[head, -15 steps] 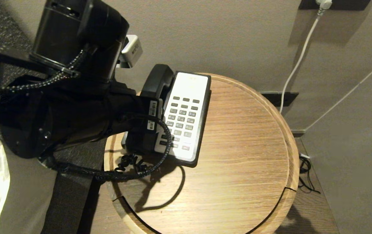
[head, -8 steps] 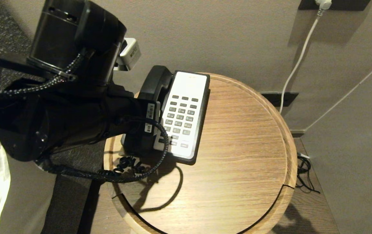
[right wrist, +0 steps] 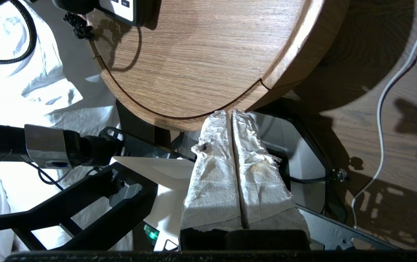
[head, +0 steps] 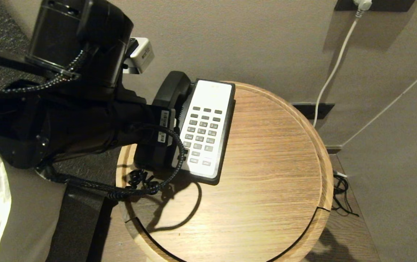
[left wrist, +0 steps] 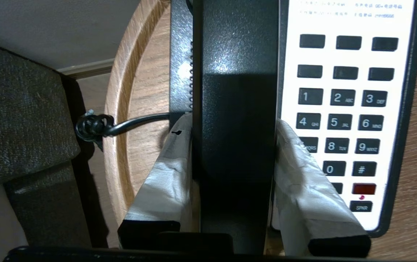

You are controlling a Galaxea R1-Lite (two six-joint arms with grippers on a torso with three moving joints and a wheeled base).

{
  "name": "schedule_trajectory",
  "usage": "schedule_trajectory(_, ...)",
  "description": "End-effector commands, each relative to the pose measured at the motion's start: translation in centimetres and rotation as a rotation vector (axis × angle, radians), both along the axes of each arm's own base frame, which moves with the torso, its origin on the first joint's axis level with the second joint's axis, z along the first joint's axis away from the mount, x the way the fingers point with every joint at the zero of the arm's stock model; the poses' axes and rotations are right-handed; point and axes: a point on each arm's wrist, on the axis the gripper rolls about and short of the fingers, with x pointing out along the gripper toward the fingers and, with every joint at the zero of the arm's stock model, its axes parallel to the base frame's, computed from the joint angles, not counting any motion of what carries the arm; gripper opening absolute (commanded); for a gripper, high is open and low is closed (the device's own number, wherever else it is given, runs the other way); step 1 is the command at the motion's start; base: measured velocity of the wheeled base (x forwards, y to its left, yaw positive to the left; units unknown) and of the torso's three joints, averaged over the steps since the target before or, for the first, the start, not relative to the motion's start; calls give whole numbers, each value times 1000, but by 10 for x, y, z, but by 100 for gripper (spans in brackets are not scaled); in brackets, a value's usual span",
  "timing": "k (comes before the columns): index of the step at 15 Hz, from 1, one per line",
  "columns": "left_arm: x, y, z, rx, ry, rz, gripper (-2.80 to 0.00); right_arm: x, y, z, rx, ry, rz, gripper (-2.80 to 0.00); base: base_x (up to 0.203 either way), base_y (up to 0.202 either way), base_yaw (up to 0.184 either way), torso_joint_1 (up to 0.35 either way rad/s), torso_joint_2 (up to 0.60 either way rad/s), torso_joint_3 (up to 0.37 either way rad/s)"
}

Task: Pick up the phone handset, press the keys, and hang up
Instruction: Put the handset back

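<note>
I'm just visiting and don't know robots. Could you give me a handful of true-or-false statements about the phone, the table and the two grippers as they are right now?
1. The left gripper has a padded finger on each side of the phone handset. True.
2. The right gripper is pressing the number keys. False: it hangs shut beyond the edge of the round wooden table, away from the phone.
3. The keypad sits on a white face of the phone base. True.
4. The handset lies on the far right of the table, apart from the base. False: it runs along the base's left side.
5. A white cable hangs down the wall behind the table. True.
</note>
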Motion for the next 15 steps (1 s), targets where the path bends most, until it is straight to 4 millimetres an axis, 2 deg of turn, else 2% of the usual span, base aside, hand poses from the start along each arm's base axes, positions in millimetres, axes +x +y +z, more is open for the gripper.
schedule_trajectory(1, -1, 1, 7, -21, -19, -2, -280, 0, 0, -1, -1, 8, -2, -280, 0, 0, 0, 0, 0, 0)
schedule_trajectory(7, 5, -7, 11, -41, -19, -29, -280, -1, 0, 1, 16, -3, -2, -280, 0, 0, 0, 0, 0, 0)
schedule_trajectory(15, 4, -5, -5, 1, 21, -28, -280, -1, 0, 2, 22, -8, 6, -280, 0, 0, 0, 0, 0, 0)
